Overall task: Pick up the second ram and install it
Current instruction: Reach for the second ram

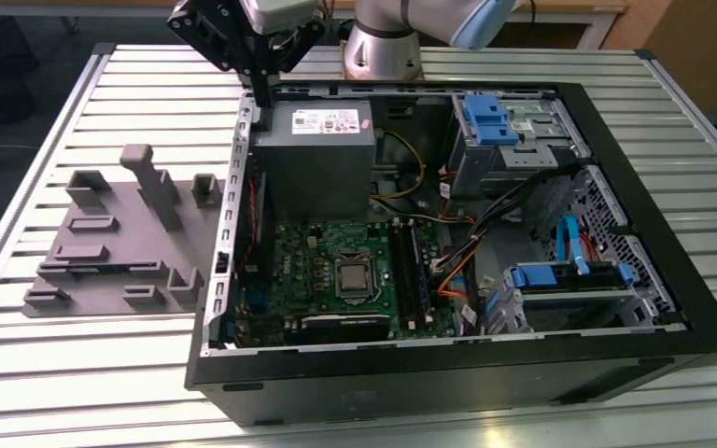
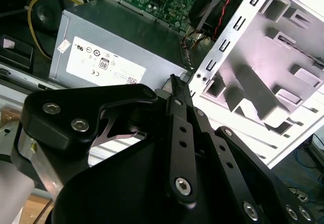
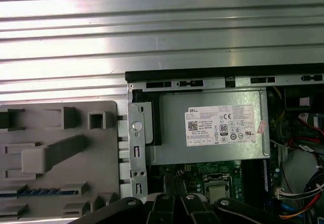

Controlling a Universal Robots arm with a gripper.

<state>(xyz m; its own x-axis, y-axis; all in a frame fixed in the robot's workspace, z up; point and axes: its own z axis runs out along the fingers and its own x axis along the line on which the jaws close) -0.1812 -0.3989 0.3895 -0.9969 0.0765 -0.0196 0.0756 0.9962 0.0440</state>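
Exterior view: a black steel tower computer case [image 1: 484, 373] lies open on a ribbed, pale aluminium slat table [image 1: 72, 373]. Inside sit a smooth grey sheet-metal power-supply box [image 1: 315, 159] with a white label, a green printed motherboard [image 1: 315, 252] carrying a square metallic processor [image 1: 356, 276], and blue plastic drive brackets [image 1: 489, 121]. On the exterior view's left of the case, resting on the slats, is a matt grey moulded holder plate [image 1: 97, 271] with upright posts and rectangular pockets. The black articulated gripper [image 1: 264, 110] hangs above the case's perforated side wall at the power-supply end, between holder plate and box; its two fingers read as one narrow vertical bar.

Second wrist view: the gripper [image 2: 175, 83] is closed, its bolted black links converging until the tips meet. Beyond it lie the power-supply box [image 2: 116, 46] and the holder plate [image 2: 263, 82].

First wrist view: the second ram [image 3: 33, 191], a thin, long dark strip with bluish marks, sits in a narrow pocket of the holder plate [image 3: 101, 153], outside the case and well apart from the gripper. The power-supply box [image 3: 207, 127] sits just inside the case wall
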